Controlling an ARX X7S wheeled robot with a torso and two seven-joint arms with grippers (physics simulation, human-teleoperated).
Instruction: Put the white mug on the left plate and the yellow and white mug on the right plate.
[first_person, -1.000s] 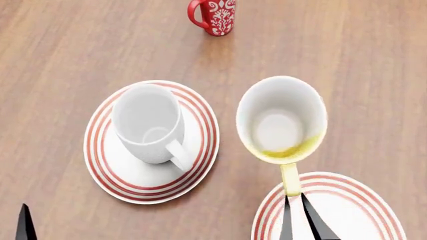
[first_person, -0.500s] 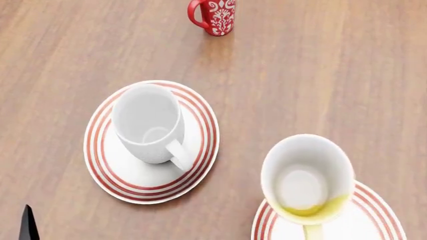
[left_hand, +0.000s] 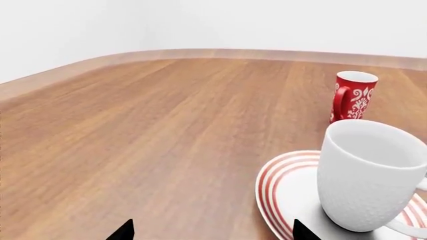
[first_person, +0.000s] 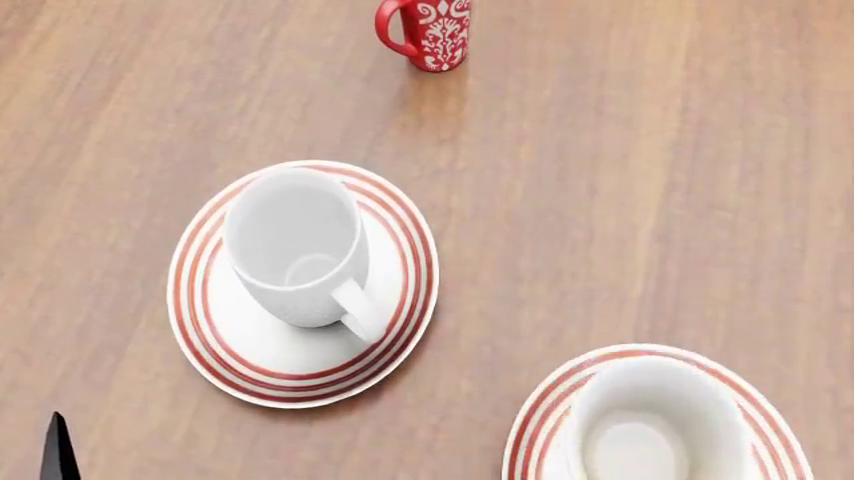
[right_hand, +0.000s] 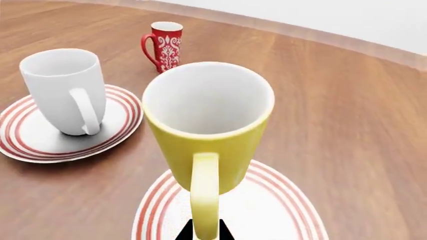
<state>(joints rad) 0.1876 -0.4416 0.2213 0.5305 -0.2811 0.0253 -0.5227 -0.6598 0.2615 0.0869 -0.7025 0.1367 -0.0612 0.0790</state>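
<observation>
A: What is found on the left?

B: The white mug (first_person: 298, 245) is seen standing upright on the left plate (first_person: 220, 345), its handle turned toward the robot. The left gripper (left_hand: 210, 231) is shown only as two dark tips, spread apart with nothing between them, set just beside that plate.

A: And further right?

B: A red mug (first_person: 430, 32) is placed well apart at the far side of the wooden table (first_person: 667, 180). The yellow and white mug (right_hand: 208, 130) is seen upright over the right plate (right_hand: 280, 210); whether its base touches the plate cannot be told.

A: How is it held?

B: Its handle (right_hand: 204, 195) is pinched at the lower end by the right gripper (right_hand: 204, 231), whose fingers are closed on it. The mug lies directly ahead of those fingers, its long axis vertical, so a straight lowering and release is judged to remain.
</observation>
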